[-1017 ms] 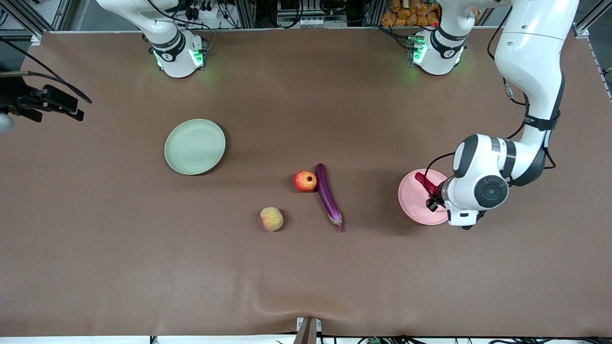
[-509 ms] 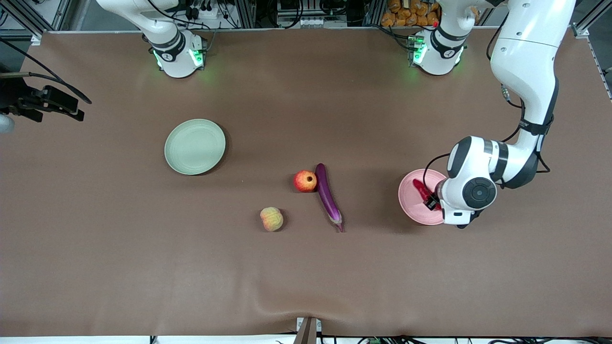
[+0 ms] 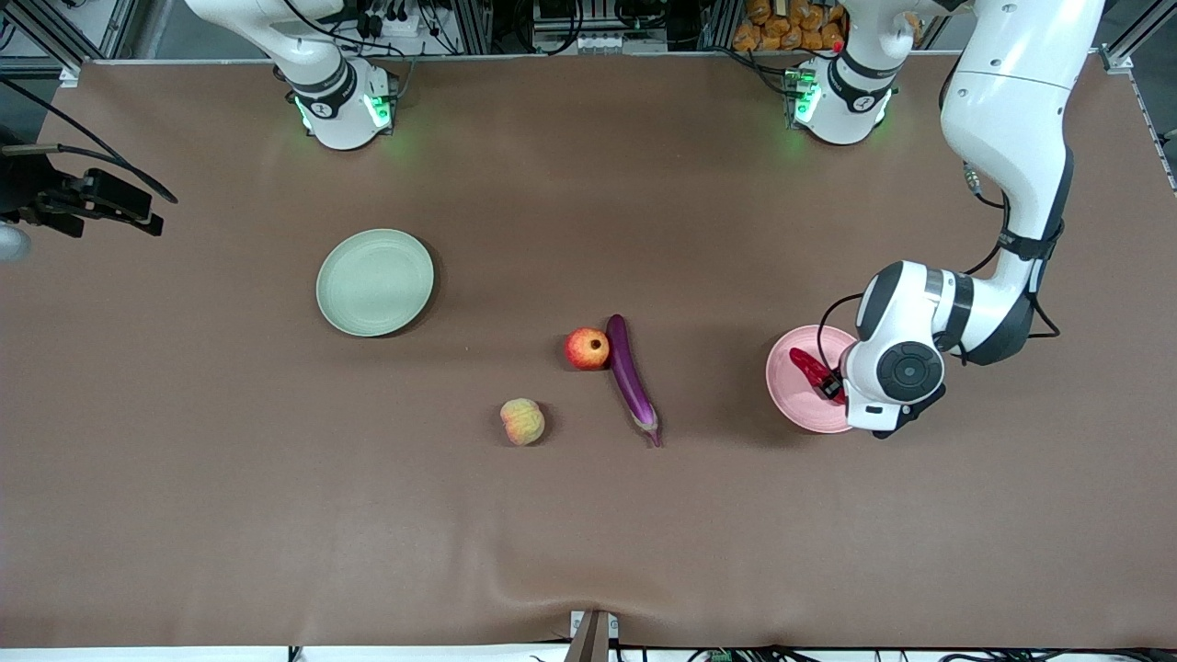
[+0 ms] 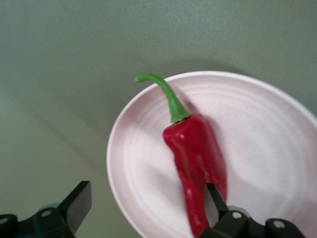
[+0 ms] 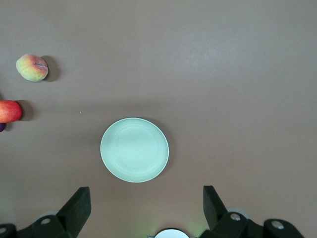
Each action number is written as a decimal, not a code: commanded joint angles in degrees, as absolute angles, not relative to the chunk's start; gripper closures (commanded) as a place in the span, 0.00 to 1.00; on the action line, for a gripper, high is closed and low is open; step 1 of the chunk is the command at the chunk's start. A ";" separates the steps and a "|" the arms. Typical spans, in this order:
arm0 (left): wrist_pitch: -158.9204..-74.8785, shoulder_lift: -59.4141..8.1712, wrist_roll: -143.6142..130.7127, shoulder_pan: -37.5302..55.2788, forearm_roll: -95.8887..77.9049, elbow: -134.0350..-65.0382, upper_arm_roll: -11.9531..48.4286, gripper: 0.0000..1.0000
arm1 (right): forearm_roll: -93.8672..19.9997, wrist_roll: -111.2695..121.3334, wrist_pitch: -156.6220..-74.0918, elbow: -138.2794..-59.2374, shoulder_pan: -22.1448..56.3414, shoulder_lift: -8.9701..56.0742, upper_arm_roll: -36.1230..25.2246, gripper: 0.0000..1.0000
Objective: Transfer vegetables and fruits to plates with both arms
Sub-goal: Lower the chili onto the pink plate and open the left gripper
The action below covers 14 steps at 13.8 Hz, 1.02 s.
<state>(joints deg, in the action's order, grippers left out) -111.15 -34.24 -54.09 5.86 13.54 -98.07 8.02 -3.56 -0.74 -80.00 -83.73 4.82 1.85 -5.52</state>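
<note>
Left gripper [image 4: 143, 210]: low over the round matte pale pink plate [image 3: 793, 391] at the left arm's end of the table; fingers spread wide, holding nothing.
Shiny red chili pepper with green stem [image 4: 196, 158]: lying on the pale pink plate. The left wrist view shows its whole length, its curled stem tip reaching over the plate's rim and one black fingertip [image 4: 214, 197] in front of its pointed end; whether they touch cannot be told. The front view shows only part of the pepper, the wrist covering the rest.
Right gripper [image 5: 143, 208]: high over the round matte pale green plate [image 3: 374, 281], fingers spread, empty; the right arm waits. The right wrist view shows these fingers; the front view shows them too, at its left edge.
Long slim glossy purple eggplant [image 3: 630, 376]: mid-table, on the brown cloth.
Round red-yellow pomegranate-like fruit [image 3: 588, 348]: just beside the eggplant's upper end, toward the right arm's end.
Yellowish-pink peach [image 3: 522, 421]: nearer the front camera than the pomegranate-like fruit, apart from it.
Open room: bare cloth lies between the produce and each plate.
Edges: both plates sit well in from the table edges.
</note>
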 commanded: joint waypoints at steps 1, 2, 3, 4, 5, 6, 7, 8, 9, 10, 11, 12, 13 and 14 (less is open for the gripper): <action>-107.67 -31.65 -45.74 5.19 14.94 -98.26 8.09 0.00 | -4.31 -1.05 -79.80 -83.76 4.48 1.67 -5.54 0.00; -106.88 -31.29 -42.66 5.01 14.94 -98.26 8.00 0.00 | -4.31 -1.14 -79.80 -83.76 4.48 1.67 -5.54 0.00; -106.35 -31.12 -39.84 4.75 14.94 -98.26 8.00 0.00 | -4.31 -1.14 -79.80 -83.76 4.48 1.67 -5.54 0.00; -105.91 -30.50 -37.29 4.22 14.94 -98.26 8.00 0.00 | -4.31 -1.14 -79.80 -83.76 4.48 1.67 -5.54 0.00; -105.39 -30.32 -34.39 3.87 14.94 -98.26 8.00 0.00 | -4.31 -1.14 -79.80 -83.76 4.48 1.67 -5.54 0.00; -104.68 -29.80 -30.97 3.35 15.03 -98.26 7.91 0.00 | -4.31 -1.06 -79.80 -83.76 4.48 1.67 -5.54 0.00; -104.33 -29.45 -27.98 2.64 15.03 -98.26 7.91 0.00 | -4.31 -1.05 -79.80 -83.76 4.48 1.67 -5.54 0.00; -104.33 -28.92 -25.86 2.11 15.03 -98.17 8.00 0.00 | -4.31 -1.05 -79.80 -83.76 4.48 1.67 -5.54 0.00; -104.41 -28.92 -25.75 1.94 14.94 -97.22 8.17 0.00 | -4.31 -1.05 -79.80 -83.76 4.48 1.67 -5.54 0.00; -104.41 -29.53 -26.54 2.28 14.16 -94.60 8.26 0.00 | -4.31 -1.14 -79.80 -83.76 4.48 1.67 -5.54 0.00; -104.41 -30.84 -27.67 2.81 13.80 -92.13 8.35 0.00 | -4.31 -1.06 -79.89 -83.76 4.57 1.67 -5.54 0.00; -104.41 -31.98 -30.47 3.16 12.58 -89.85 8.70 0.00 | -4.31 -1.14 -79.89 -83.76 4.57 1.67 -5.54 0.00; -104.50 -32.43 -33.98 3.95 11.09 -88.78 8.79 0.00 | -4.31 -1.06 -79.81 -83.76 4.57 1.67 -5.54 0.00; -104.85 -32.95 -36.80 5.17 9.42 -88.60 8.79 0.00 | -4.31 -1.05 -79.80 -83.76 4.48 1.67 -5.54 0.00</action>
<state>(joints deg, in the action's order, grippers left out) -105.55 -30.67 -31.98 3.17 11.68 -91.68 8.63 -3.56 -0.74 -80.00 -83.73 4.82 1.85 -5.60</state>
